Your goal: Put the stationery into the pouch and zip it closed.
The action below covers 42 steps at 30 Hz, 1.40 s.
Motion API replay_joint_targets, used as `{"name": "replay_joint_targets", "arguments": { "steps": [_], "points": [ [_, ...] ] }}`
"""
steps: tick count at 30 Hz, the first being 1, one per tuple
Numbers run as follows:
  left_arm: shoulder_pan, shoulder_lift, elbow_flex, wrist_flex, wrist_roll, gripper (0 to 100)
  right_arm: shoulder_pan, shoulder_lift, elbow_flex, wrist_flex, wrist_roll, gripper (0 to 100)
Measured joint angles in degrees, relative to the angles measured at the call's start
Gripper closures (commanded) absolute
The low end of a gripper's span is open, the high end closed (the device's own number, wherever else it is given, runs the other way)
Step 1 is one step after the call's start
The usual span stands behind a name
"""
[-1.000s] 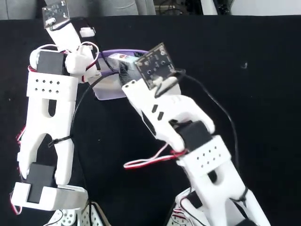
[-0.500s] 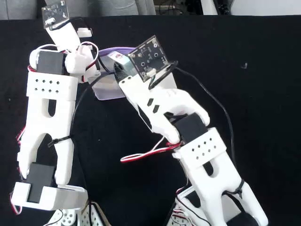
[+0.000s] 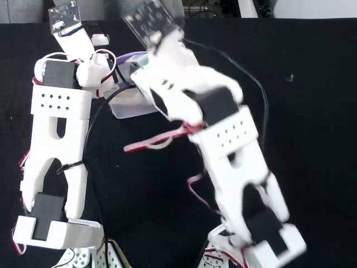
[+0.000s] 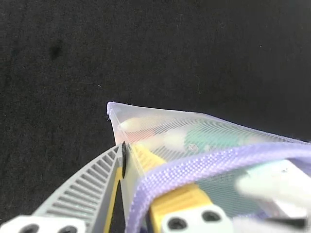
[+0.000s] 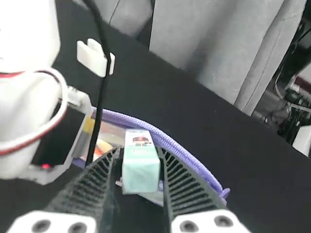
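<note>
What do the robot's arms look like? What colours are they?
The left arm and right arm are chunky white plastic with black motor blocks, rows of little holes and red, white and black wires. The left gripper has a grey ribbed finger and a yellow one; the right gripper has black ribbed fingers.

Open black surface (image 3: 312,111) to the right of the right arm (image 3: 223,139) gives the widest passage; that arm slants across the middle, over the pouch's (image 3: 127,105) right side. The left arm (image 3: 58,128) walls off the left, the left end effector (image 4: 127,153) clamped on the pouch wall. A black cable (image 5: 99,73) crosses one end of the pouch mouth, which sits under the right end effector (image 5: 140,160) gripping a mint box (image 5: 140,174).
</note>
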Motion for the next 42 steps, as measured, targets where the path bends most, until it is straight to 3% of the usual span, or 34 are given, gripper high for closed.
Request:
{"name": "replay_joint_targets", "arguments": {
  "steps": [8, 14, 23, 32, 42],
  "points": [
    [0.0, 0.0, 0.0, 0.0, 0.1, 97, -0.1, 20.0, -33.6, 22.6, 0.2, 98.7],
    [0.0, 0.0, 0.0, 0.0, 0.1, 97, -0.1, 30.0, -47.6, 28.8, 0.2, 98.7],
    [0.1, 0.0, -0.1, 0.0, 0.1, 97, 0.1, 37.9, -48.8, 29.0, -0.1, 98.5],
    [0.3, 0.0, -0.1, 0.0, 0.0, 97, -0.2, 37.7, -48.6, 29.0, -0.1, 74.7],
    [0.1, 0.0, -0.1, 0.3, 0.1, 97, -0.2, 30.3, -47.8, 29.0, 0.4, 73.4]
  ]
}}
